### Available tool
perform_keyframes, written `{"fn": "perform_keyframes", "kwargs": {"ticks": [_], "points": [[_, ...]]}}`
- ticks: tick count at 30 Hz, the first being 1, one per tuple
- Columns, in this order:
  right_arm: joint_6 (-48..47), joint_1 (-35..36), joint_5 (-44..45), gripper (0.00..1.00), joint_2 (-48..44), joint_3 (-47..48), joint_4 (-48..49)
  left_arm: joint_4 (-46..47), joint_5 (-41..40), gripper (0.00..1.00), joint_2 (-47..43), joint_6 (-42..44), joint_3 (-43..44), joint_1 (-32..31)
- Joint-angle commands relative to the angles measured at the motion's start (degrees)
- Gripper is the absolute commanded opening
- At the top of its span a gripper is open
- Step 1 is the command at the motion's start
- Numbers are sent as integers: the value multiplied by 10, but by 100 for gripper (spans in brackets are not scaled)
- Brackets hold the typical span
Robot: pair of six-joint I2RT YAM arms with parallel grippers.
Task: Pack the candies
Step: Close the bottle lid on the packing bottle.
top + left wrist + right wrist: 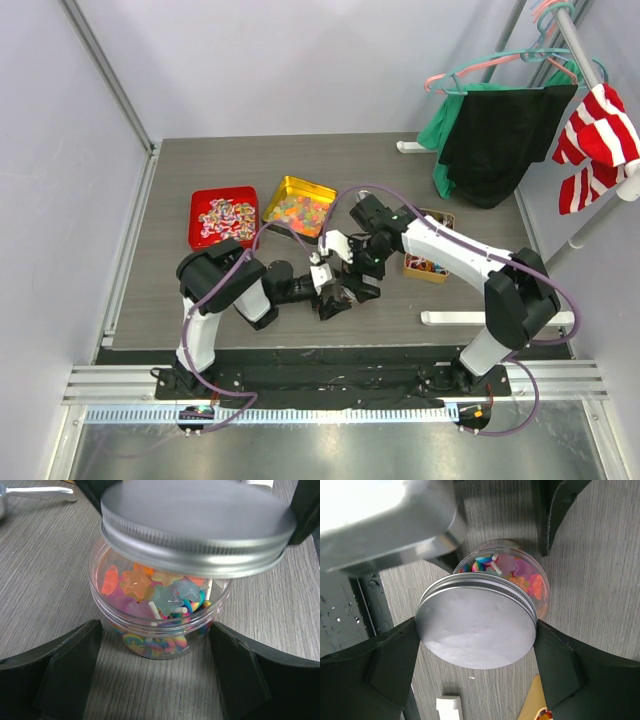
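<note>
where the two arms meet at the middle of the grey table (160,300), the overhead view shows the left gripper (333,295) reaching in from the left and the right gripper (365,265) from the right, tips nearly together. what lies between them is hidden from this height. behind them sit a red tray (193,220) of wrapped candies (226,217) and, just beside it, a yellow tray (274,200) of glossy ones.

the left wrist view looks level at a clear round jar (160,640) standing upright on the table, partly filled with candies: star shapes and swirled lollipops on white sticks. the left gripper's fingers (70,670) stand wide apart, one on each side of the jar's base, with their tips right at its wall. whether they press on it cannot be told. a silver screw lid (200,525) hangs just above the jar mouth, tilted and shifted to one side, not seated.

the right wrist view looks down on that lid, clamped edge to edge between the right gripper's wide-spread fingers (385,670). the jar's open rim and sweets peek out beyond the lid's far edge. judging from this, the lid must slide over the jar's upright axis and level out before it goes down. the right arm carries the lid; the left arm is the one at the jar.
</note>
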Motion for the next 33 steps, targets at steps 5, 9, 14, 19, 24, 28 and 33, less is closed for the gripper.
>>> {"fn": "perform_keyframes", "kwargs": {"ticks": [5, 9, 14, 19, 24, 28, 33], "points": [[46, 10, 12, 58, 20, -4, 85, 97, 19, 88, 12, 6, 1, 4], [53, 10, 15, 58, 33, -1, 92, 97, 18, 89, 12, 6, 1, 4], [55, 10, 18, 58, 36, -5, 99, 97, 19, 89, 10, 6, 1, 4], [54, 10, 39, 59, 23, -15, 107, 97, 18, 89, 11, 5, 1, 5], [56, 10, 41, 58, -8, -15, 111, 97, 16, 89, 12, 2, 2, 5], [56, 9, 48, 58, -21, -15, 110, 97, 16, 89, 12, 2, 3, 5], [52, 5, 56, 58, -33, -25, 110, 97, 15, 89, 13, 1, 4, 6]]}}
